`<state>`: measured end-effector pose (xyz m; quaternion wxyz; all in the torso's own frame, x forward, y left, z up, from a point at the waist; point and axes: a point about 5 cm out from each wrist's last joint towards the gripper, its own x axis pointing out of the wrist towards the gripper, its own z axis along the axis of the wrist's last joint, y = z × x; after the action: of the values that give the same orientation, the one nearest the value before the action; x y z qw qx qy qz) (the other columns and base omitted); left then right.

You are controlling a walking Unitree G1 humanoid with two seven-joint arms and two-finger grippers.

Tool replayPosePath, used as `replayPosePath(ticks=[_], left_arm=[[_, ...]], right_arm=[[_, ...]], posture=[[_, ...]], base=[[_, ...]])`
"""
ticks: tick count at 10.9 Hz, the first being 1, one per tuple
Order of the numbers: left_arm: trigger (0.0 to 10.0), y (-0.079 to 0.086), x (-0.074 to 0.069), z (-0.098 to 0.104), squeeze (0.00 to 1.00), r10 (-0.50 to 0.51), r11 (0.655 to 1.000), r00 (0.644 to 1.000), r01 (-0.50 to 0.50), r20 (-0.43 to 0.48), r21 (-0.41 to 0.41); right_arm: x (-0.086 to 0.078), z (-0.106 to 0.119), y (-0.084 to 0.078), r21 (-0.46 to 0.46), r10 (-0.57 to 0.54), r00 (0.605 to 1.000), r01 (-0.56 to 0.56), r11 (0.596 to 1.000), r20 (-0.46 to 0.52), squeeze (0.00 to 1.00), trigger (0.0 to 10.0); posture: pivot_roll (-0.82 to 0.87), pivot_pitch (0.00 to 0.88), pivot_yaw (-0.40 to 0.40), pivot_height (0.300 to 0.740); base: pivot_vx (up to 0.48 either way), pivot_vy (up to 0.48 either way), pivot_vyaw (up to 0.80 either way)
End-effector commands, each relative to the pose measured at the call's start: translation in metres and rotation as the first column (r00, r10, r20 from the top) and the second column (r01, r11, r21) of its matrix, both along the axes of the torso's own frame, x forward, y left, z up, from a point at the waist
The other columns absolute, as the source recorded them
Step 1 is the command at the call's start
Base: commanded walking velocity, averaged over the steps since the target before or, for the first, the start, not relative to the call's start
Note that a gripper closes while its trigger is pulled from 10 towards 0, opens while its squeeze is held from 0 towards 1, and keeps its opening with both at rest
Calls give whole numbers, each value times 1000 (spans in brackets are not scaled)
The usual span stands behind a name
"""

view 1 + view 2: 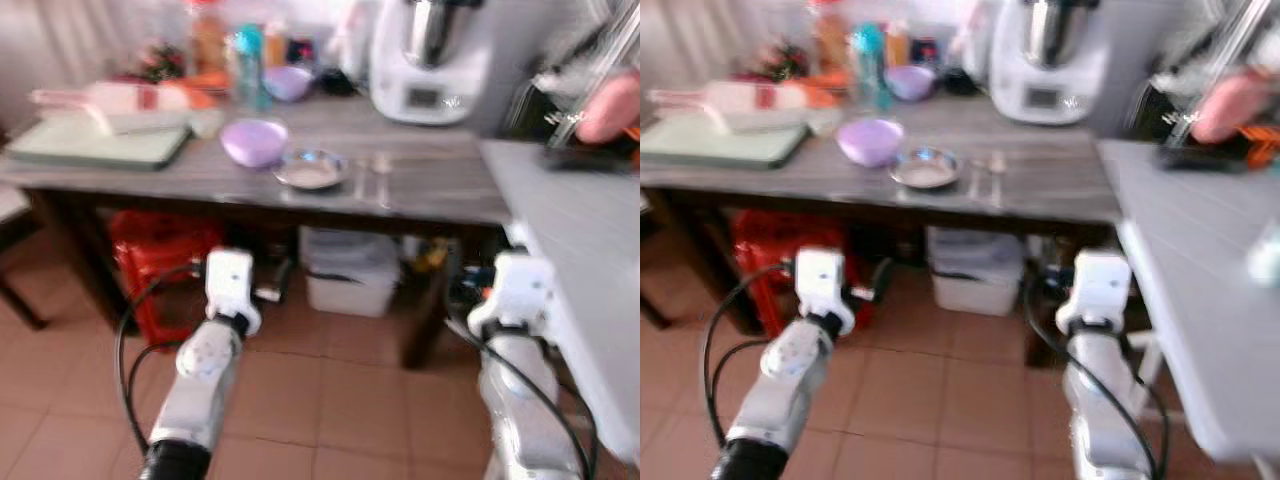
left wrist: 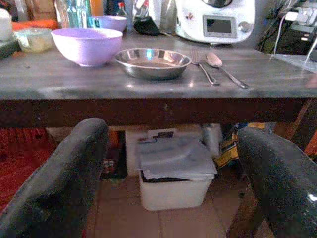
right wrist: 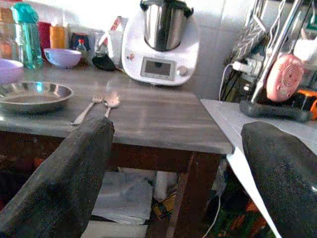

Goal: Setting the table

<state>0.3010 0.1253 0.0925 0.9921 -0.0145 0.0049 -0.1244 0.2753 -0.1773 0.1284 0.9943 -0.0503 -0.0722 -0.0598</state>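
Table is what I am setting, a long grey wood-grain top on dark legs, standing ahead of me and a little below both my grippers, which are held over the tiled floor short of its front edge. Going left to right along it: a green tray near the left end, a lilac bowl just beside a shallow steel plate, then a fork and a spoon lying side by side just right of the plate, and a white kitchen machine at the back. My left gripper points level toward the bowl and plate, fingers spread wide with nothing between them; my right gripper faces the table's right corner, also spread and empty. I judge I am in the approach, nothing yet picked up. The next move calls for stepping closer and reaching an arm over the tabletop, since both are already above its height. The plate looks thin, shiny and low-rimmed, so it would need a pinch on the rim; the cutlery lies flat and slim, awkward to get fingers under.
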Motion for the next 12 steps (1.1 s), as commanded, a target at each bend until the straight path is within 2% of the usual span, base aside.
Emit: replayPosePath(ticks=[1,4,12], left_arm=[[10000,-2,2,4,0,-13,1000,1000,13,14,-7],[10000,-7,1,3,0,-27,999,1000,27,6,-26],[10000,-5,-4,1,0,-27,999,1000,27,1,-22]], right_arm=[[3,6,-1,-9,-4,1000,4,1000,18,0,10000],[2,5,1,-16,4,1000,-4,1000,14,0,10000],[7,6,8,-13,30,1000,-30,999,9,0,10000]], posture=[[-4,0,-11,740],[-10,3,-24,740],[18,12,-35,740]], base=[[0,0,0],[0,-226,0],[0,-418,0]])
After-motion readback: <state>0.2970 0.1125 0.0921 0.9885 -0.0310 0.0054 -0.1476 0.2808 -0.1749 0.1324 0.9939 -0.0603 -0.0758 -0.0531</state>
